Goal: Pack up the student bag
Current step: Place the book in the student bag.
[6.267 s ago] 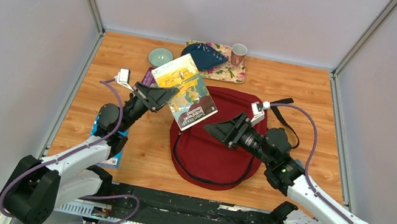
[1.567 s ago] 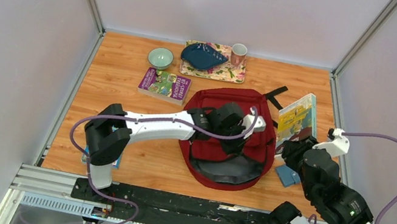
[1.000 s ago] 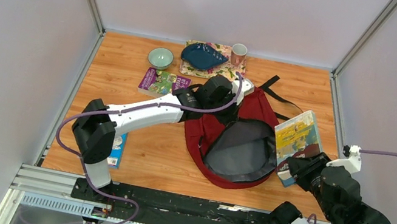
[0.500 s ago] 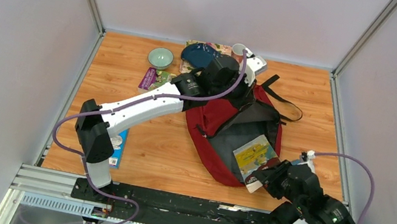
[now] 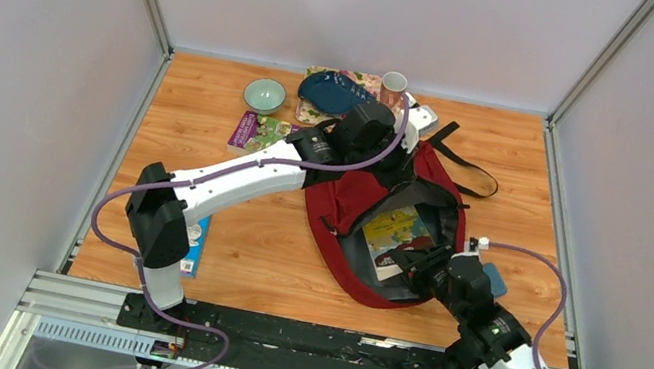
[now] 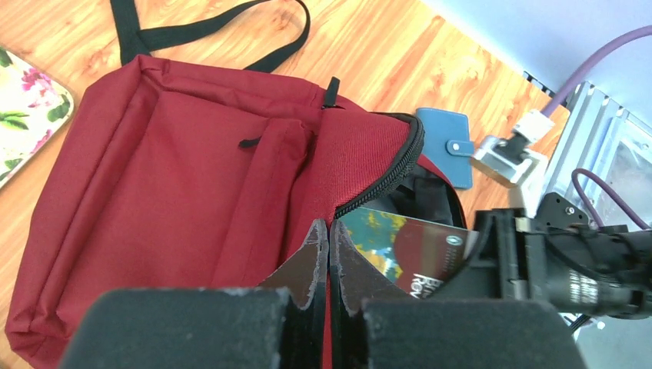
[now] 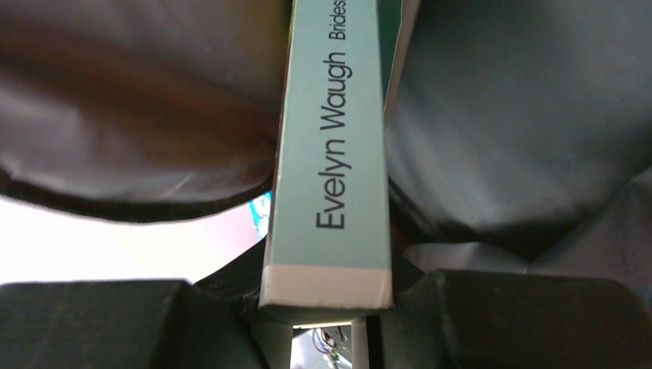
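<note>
Step in hand: I am feeding the book (image 5: 396, 229) into the main compartment of the student bag (image 5: 340, 202); about half of it is past the zipper line.
Student bag, place: mid-table, slightly right of centre, mouth gaping toward the near right, straps trailing to the far right.
Left gripper (image 6: 329, 238): jaws pressed together on the red flap just by the zipper, lifting it so the mouth stands open.
Right gripper (image 7: 323, 304): jaws pinching the book at the foot of its spine, grey lining on both sides.
Next move, my judgement: push the book deeper and flat against the lining, then let go with the right; the left should hold the flap up until then.
In the way: the slack flap and lining could catch the book's corner.
Blue wallet (image 5: 492, 278): on the table, just right of the bag, near my right arm.
Far side: purple book (image 5: 256, 131), green bowl (image 5: 265, 93), cup (image 5: 394, 83), dark blue cap (image 5: 329, 92) on a floral tray (image 6: 23, 100).
</note>
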`<state>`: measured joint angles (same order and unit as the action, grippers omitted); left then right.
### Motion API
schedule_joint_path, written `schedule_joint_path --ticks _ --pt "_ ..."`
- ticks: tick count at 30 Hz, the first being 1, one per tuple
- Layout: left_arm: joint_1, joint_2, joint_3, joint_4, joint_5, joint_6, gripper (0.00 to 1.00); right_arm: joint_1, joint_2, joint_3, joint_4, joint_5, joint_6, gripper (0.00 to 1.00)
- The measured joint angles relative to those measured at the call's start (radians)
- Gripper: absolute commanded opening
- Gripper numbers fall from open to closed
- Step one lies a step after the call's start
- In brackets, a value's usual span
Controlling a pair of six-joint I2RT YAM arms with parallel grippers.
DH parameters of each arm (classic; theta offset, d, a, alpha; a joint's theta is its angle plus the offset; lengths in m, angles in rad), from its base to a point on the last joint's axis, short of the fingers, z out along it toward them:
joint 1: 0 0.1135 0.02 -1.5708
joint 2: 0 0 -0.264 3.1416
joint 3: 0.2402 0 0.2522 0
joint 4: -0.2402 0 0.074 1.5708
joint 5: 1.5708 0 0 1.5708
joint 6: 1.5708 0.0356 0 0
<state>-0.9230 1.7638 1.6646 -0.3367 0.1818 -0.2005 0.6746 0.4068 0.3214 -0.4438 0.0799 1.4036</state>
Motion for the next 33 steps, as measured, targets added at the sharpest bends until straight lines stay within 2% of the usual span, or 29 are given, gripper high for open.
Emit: schedule_joint_path --ticks 5,13,17,24,27,33 --pt "0.000 0.000 -0.008 0.010 0.004 -0.001 0.00 -0.069 0.063 -0.113 0.216 -0.036 0.080 0.00" --pt "0.000 0.000 -0.008 0.032 0.015 -0.002 0.00 -0.147 0.153 -0.166 0.505 -0.049 0.153 0.00" --pt "0.000 0.000 -0.008 0.035 0.015 -0.001 0.00 -0.176 0.152 -0.166 0.547 -0.100 0.187 0.00" --pt "0.001 0.000 -0.008 0.042 0.023 -0.002 0.00 -0.181 0.077 -0.166 0.518 -0.130 0.216 0.00" --pt "0.001 0.000 -0.008 0.042 0.030 -0.003 0.00 -0.181 0.166 -0.168 0.589 -0.131 0.216 0.00" --pt "0.001 0.000 -0.008 0.040 0.030 -0.004 0.00 -0.181 0.476 -0.179 0.837 -0.142 0.201 0.00"
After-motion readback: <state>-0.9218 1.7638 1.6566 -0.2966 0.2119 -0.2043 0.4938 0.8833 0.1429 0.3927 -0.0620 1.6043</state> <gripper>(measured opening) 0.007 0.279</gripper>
